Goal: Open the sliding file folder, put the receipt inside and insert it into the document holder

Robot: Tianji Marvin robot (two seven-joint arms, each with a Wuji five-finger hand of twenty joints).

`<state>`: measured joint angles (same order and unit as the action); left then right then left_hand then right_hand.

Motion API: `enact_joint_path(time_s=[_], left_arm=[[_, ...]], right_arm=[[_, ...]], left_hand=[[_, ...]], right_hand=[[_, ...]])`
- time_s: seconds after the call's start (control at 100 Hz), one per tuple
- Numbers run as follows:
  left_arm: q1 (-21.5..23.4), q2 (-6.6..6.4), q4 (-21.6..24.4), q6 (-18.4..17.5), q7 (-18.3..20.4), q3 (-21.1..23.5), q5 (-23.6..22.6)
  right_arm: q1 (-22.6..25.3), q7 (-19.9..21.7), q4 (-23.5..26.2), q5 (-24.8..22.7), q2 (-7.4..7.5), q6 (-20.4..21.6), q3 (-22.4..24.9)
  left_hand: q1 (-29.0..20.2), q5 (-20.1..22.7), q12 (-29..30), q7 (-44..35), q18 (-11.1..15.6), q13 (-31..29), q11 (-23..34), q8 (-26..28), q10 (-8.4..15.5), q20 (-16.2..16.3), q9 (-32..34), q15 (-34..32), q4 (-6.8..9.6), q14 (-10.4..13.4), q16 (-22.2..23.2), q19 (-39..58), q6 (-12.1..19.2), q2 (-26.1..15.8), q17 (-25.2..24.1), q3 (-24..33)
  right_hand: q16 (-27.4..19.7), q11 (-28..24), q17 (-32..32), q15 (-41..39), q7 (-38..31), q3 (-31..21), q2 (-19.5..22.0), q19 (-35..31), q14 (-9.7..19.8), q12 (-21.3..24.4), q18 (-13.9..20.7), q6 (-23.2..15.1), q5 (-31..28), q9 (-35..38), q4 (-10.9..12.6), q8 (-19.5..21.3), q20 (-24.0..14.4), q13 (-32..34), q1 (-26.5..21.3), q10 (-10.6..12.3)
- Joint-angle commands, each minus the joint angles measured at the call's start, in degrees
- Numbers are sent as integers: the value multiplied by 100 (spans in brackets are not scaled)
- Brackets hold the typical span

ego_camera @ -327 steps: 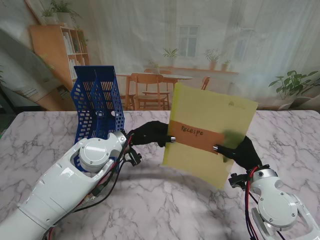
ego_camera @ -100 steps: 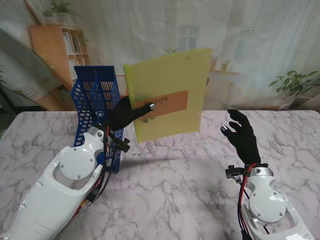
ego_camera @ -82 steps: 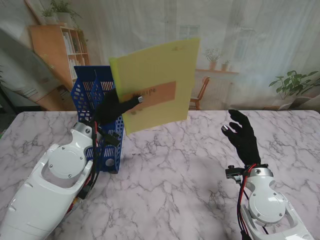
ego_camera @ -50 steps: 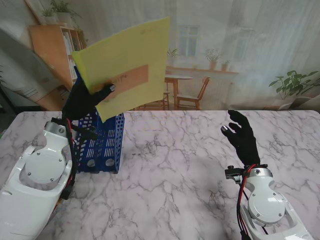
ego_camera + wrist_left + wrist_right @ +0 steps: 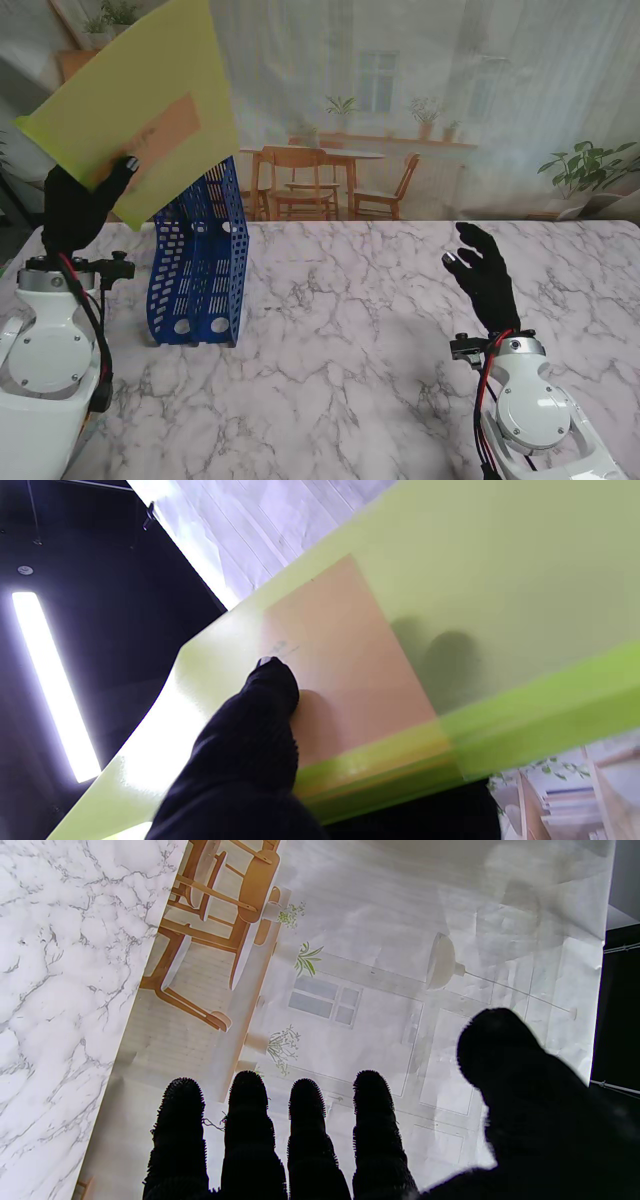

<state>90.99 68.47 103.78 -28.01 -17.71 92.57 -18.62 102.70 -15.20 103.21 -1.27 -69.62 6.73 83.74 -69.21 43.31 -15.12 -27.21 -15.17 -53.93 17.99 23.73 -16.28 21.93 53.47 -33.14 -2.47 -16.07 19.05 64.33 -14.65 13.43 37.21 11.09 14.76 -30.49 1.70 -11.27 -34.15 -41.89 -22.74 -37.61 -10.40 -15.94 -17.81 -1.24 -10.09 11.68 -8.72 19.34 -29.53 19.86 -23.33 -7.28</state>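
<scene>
The folder [image 5: 130,120] is glossy translucent plastic (yellow-green), the document holder [image 5: 200,260] perforated blue plastic, the table [image 5: 350,330] polished marble.

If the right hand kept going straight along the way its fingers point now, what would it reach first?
Probably nothing on the table. The right hand is open and points up and away; its wrist view shows the printed backdrop ahead. Depth is unclear.

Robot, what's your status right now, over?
Left hand shut on yellow folder, receipt inside, raised beside blue document holder. Right hand open, idle. Nothing blocking the holder.
</scene>
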Motion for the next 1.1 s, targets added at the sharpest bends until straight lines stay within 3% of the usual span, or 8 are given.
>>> enact_joint_path(time_s=[0.0, 0.15, 0.43, 0.62, 1.09], left_arm=[[140, 6, -68, -29, 6, 106, 71], [274, 78, -150, -311, -340, 360, -96], [350, 235, -409, -491, -970, 570, -226], [337, 316, -669, -510, -1449, 528, -498], [229, 403, -1037, -221, -1954, 132, -561]], right_arm=[[34, 6, 26, 9, -16, -43, -6], [39, 7, 42, 21, -17, -82, -9], [35, 30, 60, 46, -16, -165, -18], [35, 42, 70, 61, -15, -204, -23], [37, 62, 109, 119, -19, -310, -30]], left_hand=[[-475, -57, 48, 73, 487, 112, -27, -42, -117, -46, -216, 28, 47, -7, -35, 341, -22, -382, 120, 388], [-476, -95, 44, 88, 484, 154, -25, -46, -101, -42, -263, 41, 39, 1, -30, 326, -16, -406, 90, 381], [-476, -145, 49, 113, 461, 211, -40, -66, -110, -43, -325, 87, 39, 8, -37, 291, -37, -440, 53, 356], [-476, -177, 49, 122, 462, 248, -43, -76, -93, -46, -362, 108, 36, 31, -35, 249, -35, -457, 16, 341], [-475, -223, 48, 116, 436, 318, -45, -100, -105, -29, -419, 136, 38, 7, -26, 195, -58, -479, -67, 348]], right_hand=[[-90, -75, 54, 332, -53, 134, 98, 98, 150, 11, 307, 66, 161, -108, 129, -104, -124, -114, -63, 36], [-87, -92, 89, 330, -59, 151, 109, 148, 143, 6, 296, 84, 134, -82, 132, -109, -173, -99, -87, 24], [-79, -116, 119, 314, -60, 162, 118, 209, 172, -6, 299, 92, 113, -73, 137, -115, -260, -83, -112, -1], [-69, -134, 127, 290, -63, 168, 127, 231, 177, -13, 292, 98, 99, -71, 139, -114, -305, -81, -132, -15], [-50, -167, 152, 225, -65, 198, 151, 238, 177, -26, 287, 112, 55, -50, 143, -104, -392, -61, -157, -29]])
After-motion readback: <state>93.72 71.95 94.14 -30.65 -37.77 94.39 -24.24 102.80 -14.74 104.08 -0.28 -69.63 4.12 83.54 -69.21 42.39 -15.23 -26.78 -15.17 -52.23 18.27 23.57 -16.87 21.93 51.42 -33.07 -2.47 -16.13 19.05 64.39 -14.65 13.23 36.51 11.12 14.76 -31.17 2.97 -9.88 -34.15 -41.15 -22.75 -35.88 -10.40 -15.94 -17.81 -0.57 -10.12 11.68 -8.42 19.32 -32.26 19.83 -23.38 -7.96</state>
